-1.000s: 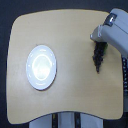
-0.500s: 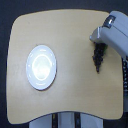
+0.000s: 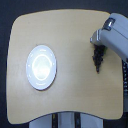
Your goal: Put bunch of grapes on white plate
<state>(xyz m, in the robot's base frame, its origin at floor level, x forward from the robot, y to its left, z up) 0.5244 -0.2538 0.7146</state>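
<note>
The bunch of grapes [image 3: 98, 62] is a narrow dark cluster on the wooden table, towards the exterior view's right. My gripper [image 3: 98, 48] comes down from the upper right on a grey arm, and its tip meets the top end of the cluster. The fingers merge with the dark berries, so I cannot tell whether they are open or shut on the bunch. The white plate [image 3: 41, 67], round with a raised ring, lies bare far off towards the exterior view's left.
The tan wooden table [image 3: 70, 95] has rounded corners and dark floor around it. The grey arm [image 3: 116, 40] covers the table's upper right corner. A light stand shows below the table's front edge.
</note>
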